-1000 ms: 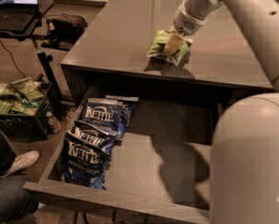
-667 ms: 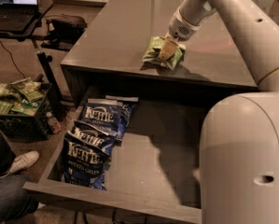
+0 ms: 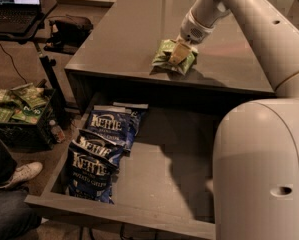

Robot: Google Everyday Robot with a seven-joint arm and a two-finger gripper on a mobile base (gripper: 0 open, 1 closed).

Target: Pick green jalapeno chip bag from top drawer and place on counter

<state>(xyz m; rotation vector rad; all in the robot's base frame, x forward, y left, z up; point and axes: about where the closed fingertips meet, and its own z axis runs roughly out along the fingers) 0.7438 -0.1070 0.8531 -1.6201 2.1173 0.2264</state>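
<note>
Against a second ago, the gripper (image 3: 180,51) has slid a little toward 7 o'clock and come lower, and the bag (image 3: 162,60) has gone with it, so it is now lying crumpled on the counter (image 3: 124,29) rather than hanging over it. The gripper is pressing into the bag's top from 1 o'clock, where the arm (image 3: 249,24) is reaching in; whether it is clamping the bag or letting go cannot be told. The arm's big pale shell (image 3: 261,174) is filling more of the 4 o'clock corner than before and hiding the drawer's right side. The bag is sitting near the counter's front edge, which is running just past its 6 o'clock, with a dark shadow spreading between them. Toward 9, 11 and 12 o'clock the counter is lying bare and glossy, giving wide room; toward 3 o'clock bare top is showing until the arm covers it. Below the edge the drawer (image 3: 154,184) is standing open, four blue bags (image 3: 101,144) overlapping along its 9 o'clock wall, bare floor beside them. A crate (image 3: 16,106) of green packets and a shoe (image 3: 20,174) are lying beyond the drawer at 9 o'clock.
</note>
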